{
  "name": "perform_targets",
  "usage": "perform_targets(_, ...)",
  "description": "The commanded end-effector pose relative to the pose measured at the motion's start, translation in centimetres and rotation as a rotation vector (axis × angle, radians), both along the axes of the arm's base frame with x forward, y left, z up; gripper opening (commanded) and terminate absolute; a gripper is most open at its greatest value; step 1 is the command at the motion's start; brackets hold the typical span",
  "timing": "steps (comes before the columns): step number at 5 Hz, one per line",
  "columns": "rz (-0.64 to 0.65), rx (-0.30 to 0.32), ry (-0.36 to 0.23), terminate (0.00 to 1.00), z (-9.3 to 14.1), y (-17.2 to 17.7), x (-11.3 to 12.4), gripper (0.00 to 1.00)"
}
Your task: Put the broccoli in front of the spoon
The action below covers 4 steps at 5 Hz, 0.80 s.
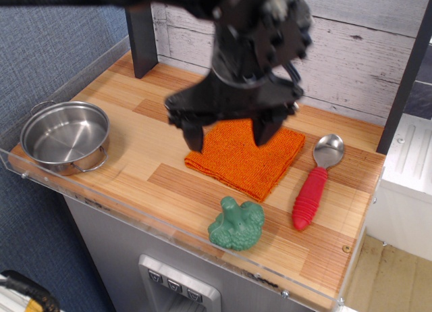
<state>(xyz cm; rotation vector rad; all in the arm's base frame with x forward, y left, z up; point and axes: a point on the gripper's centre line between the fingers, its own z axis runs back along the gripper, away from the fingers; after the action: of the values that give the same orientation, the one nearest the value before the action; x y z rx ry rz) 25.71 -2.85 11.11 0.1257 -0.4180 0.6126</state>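
Note:
The green toy broccoli (236, 225) lies on its side on the wooden counter near the front edge, left of the spoon's handle. The spoon (315, 182) lies to its right, red ribbed handle toward the front, shiny metal bowl toward the back. My black gripper (228, 133) hangs well above the orange cloth, up and behind the broccoli. Its two fingers (194, 136) are spread apart and hold nothing.
An orange cloth (246, 153) lies folded behind the broccoli. A steel pot (65, 137) stands at the left front corner. A clear plastic rim (169, 225) runs along the counter's front edge. A dark post (141, 42) stands at the back left by the plank wall.

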Motion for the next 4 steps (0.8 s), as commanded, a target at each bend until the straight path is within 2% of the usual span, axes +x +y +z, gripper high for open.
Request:
perform_targets(1,0.148,0.009,-0.019,0.0,1.1,6.9,1.3,1.0)
perform_targets(2,0.175,0.013,-0.023,0.0,0.7,10.4,2.0,1.0)
perform_targets(3,0.187,0.039,-0.058,0.0,0.6,14.0,3.8,1.0)
perform_targets(4,0.19,-0.031,-0.056,0.0,0.0,16.1,5.2,1.0)
